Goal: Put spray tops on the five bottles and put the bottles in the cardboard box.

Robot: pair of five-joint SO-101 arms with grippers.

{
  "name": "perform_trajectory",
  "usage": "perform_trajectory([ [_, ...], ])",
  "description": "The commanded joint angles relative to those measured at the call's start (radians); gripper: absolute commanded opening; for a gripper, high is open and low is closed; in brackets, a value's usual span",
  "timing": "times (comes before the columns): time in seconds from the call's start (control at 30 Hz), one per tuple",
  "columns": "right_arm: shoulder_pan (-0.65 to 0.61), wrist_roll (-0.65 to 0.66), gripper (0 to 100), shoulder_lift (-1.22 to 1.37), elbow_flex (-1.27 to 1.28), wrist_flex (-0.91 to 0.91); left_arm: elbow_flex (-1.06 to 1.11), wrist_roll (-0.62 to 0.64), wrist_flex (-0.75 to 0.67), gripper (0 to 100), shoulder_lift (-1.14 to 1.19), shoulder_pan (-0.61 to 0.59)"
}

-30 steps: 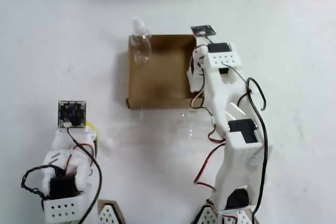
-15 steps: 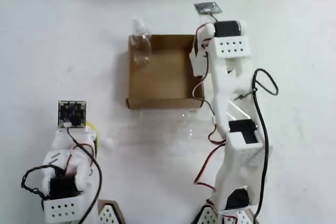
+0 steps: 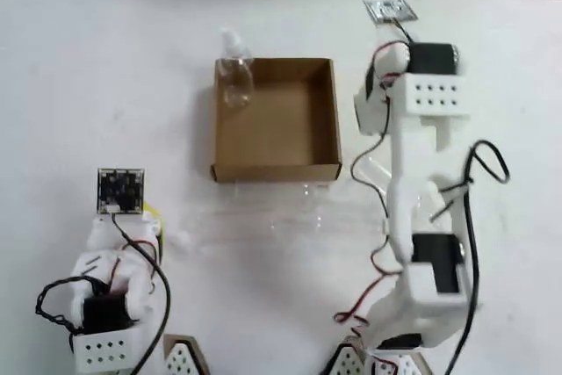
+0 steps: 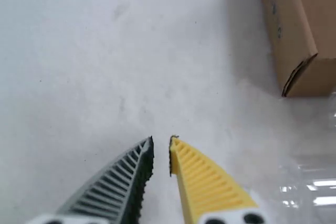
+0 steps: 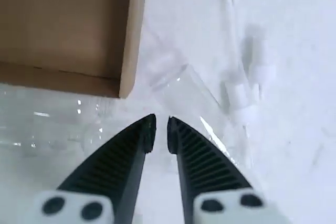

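Beside the cardboard box (image 5: 131,35), a clear bottle (image 5: 184,85) lay near loose spray tops (image 5: 241,98) — light, slick, thin-walled; a hold at the neck would likely suit. The right gripper (image 5: 160,127) and left gripper (image 4: 161,148) were slightly open, empty.

The light over my table (image 3: 79,76) is bright and even, and its white top washes out almost flat in the high view. Shadows are soft. A grey one lies against the cardboard box (image 4: 294,40) on the side facing my left gripper (image 4: 161,145), and thin ones trail beside my arms' cables. Glare streaks the clear bottles (image 5: 184,87) lying before the box, with white bars along their walls. The white spray tops (image 5: 247,93) nearly melt into the table. My yellow finger (image 4: 205,182) is lit evenly along its ridges.
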Motion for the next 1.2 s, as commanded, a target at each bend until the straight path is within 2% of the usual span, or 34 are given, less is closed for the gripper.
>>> perform_trajectory([
  [0.0, 0.053, 0.051, 1.7, -0.162, 0.193, -0.004, -0.002, -0.009, -0.018, 8, -0.018, 0.01],
  [0.27, 0.329, 0.057, 1.7, -0.417, 0.781, -0.387, -0.005, -0.009, -0.018, 8, -0.018, 0.015],
  [0.4, 0.446, 0.097, 1.7, -0.501, 0.933, -0.507, -0.006, -0.026, -0.018, 8, -0.018, 0.015],
  [0.57, 0.611, 0.144, 1.7, -0.568, 1.031, -0.513, -0.034, -0.302, -0.017, 8, -0.018, 0.013],
  [0.67, 0.716, 0.178, 1.7, -0.601, 1.094, -0.513, -0.072, -0.382, -0.018, 8, -0.018, 0.012],
  [0.87, 0.868, 0.296, 1.7, -0.659, 1.229, -0.552, -0.281, -0.391, 0.054, 8, -0.016, 0.019],
  [0.93, 0.906, 0.338, 1.7, -0.684, 1.272, -0.582, -0.364, -0.445, 0.107, 8, -0.007, 0.045],
  [1.0, 0.94, 0.342, 1.7, -0.708, 1.31, -0.602, -0.459, -0.488, 0.161, 8, 0.039, 0.076],
  [1.17, 1.02, 0.339, 1.7, -0.785, 1.419, -0.69, -0.703, -0.494, 0.252, 8, 0.278, 0.156],
])
